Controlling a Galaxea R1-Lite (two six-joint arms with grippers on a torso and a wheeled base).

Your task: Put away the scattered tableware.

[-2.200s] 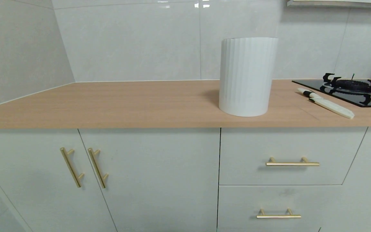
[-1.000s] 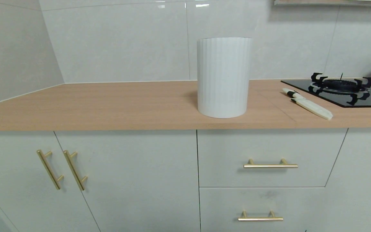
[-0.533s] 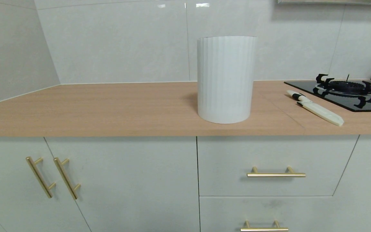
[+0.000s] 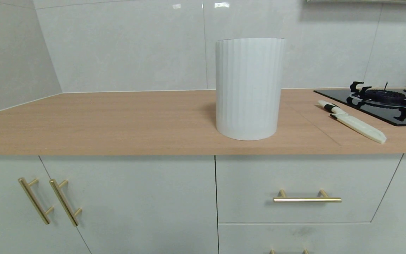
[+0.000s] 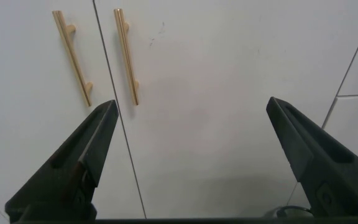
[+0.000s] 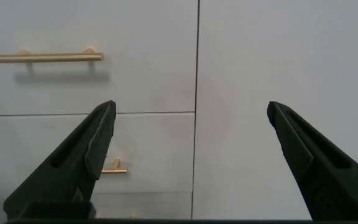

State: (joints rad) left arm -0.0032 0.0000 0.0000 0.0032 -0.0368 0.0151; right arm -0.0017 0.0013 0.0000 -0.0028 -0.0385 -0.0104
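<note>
Tableware lies on the wooden counter point(image 4: 100, 120) in the head view: a white knife point(image 4: 356, 123) with a black band at its handle rests flat near the counter's right end, just beside the black gas hob point(image 4: 386, 100). It is apart from the tall white ribbed container point(image 4: 248, 88), which stands upright to its left. The wrist views face the cabinet fronts under the counter. The left gripper point(image 5: 191, 104) has its fingers spread wide and holds nothing, in front of two upright gold door handles point(image 5: 126, 56). The right gripper point(image 6: 191, 106) is likewise spread and empty, before drawer fronts with a horizontal gold drawer handle point(image 6: 47, 57).
</note>
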